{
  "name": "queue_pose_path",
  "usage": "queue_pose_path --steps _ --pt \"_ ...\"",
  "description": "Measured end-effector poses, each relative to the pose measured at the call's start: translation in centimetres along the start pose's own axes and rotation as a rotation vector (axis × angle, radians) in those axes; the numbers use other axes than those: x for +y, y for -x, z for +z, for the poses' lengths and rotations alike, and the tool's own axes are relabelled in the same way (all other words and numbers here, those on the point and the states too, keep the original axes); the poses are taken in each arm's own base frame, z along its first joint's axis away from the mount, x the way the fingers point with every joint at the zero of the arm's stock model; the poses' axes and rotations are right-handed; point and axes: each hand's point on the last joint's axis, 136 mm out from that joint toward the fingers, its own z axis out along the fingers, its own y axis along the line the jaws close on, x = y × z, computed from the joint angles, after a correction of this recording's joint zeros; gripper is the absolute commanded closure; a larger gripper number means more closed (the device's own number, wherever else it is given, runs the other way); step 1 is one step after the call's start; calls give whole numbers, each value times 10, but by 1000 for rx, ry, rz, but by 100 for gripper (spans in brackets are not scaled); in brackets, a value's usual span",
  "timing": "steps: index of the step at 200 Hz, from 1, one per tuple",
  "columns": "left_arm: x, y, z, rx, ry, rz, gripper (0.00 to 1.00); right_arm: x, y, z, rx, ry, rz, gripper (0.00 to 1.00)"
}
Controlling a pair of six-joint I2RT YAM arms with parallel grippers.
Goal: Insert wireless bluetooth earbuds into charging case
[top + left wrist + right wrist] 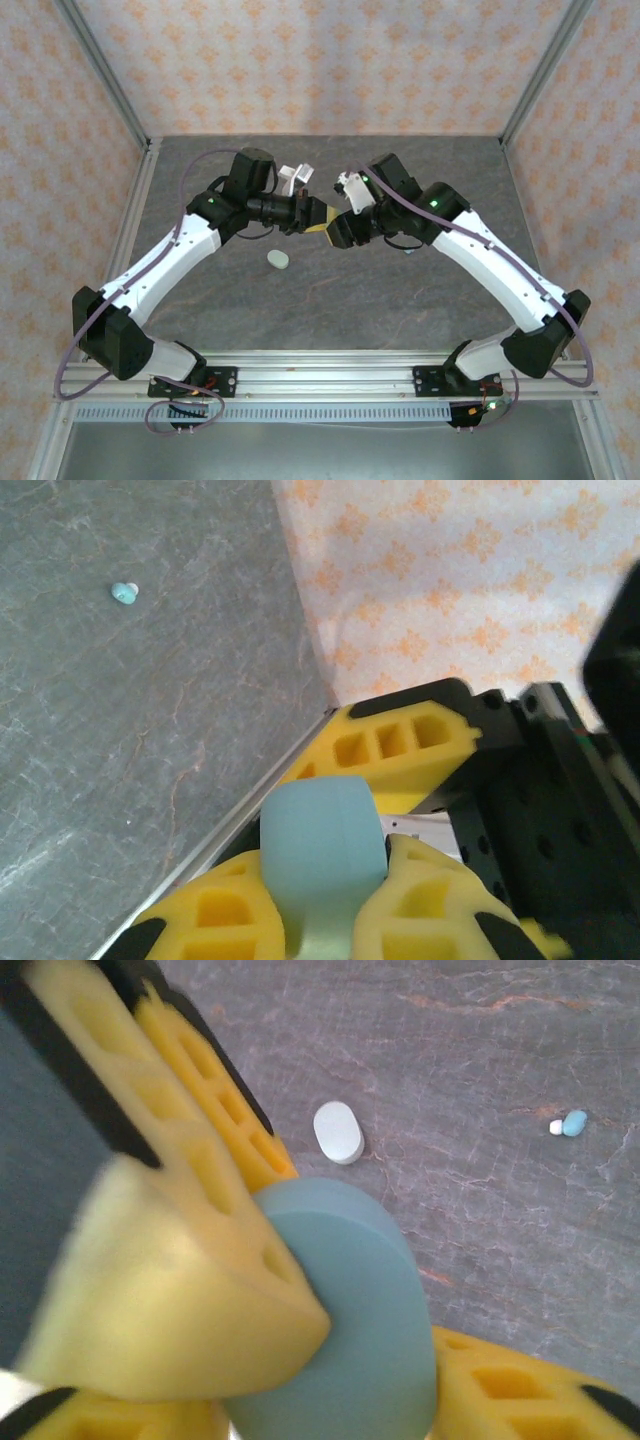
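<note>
Counts from this moment:
- Arms: 2, the left arm and the right arm.
- Grippers: 2, the left gripper and the right gripper, tips meeting around mid-table.
- Oval cases: 2. One blue case is up between the grippers. One white case lies on the table, just left of centre and nearer than the grippers.
- Earbuds I can count: 2, both blue with a white tip, lying apart on the table.
- Tables: 1.
</note>
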Motion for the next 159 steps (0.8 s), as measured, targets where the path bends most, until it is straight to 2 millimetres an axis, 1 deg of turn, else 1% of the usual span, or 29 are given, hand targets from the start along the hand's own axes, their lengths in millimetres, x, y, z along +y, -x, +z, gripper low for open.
queue_pose_path --steps 6,26,48,62,77,89,105,117,141,159 --pt "1 1 2 -11 -2 -14 96 -1 2 -3 -16 -1 14 39" --pt "7 10 4 -66 -3 -52 97 -6 8 -20 -93 -4 99 35" --pt "15 22 5 -146 -13 -105 97 -20 6 -39 -185 -9 262 33" --pt "20 30 5 -200 -26 -144 97 -28 7 -45 -227 -6 376 33" --pt "24 39 4 -256 -41 -184 98 -35 10 -41 -265 14 514 33" --pt "25 46 3 -299 -61 -212 98 -40 13 -33 -284 43 618 33" --pt "26 53 2 -341 -84 -245 97 -44 14 -22 -296 89 755 36" --pt "24 57 0 -367 -99 -258 97 -45 16 -17 -304 119 836 37" --pt "15 64 -5 -405 -137 -270 97 -40 37 -13 -342 204 941 38" --pt "8 66 -10 -428 -159 -272 97 -39 48 -10 -358 245 990 38"
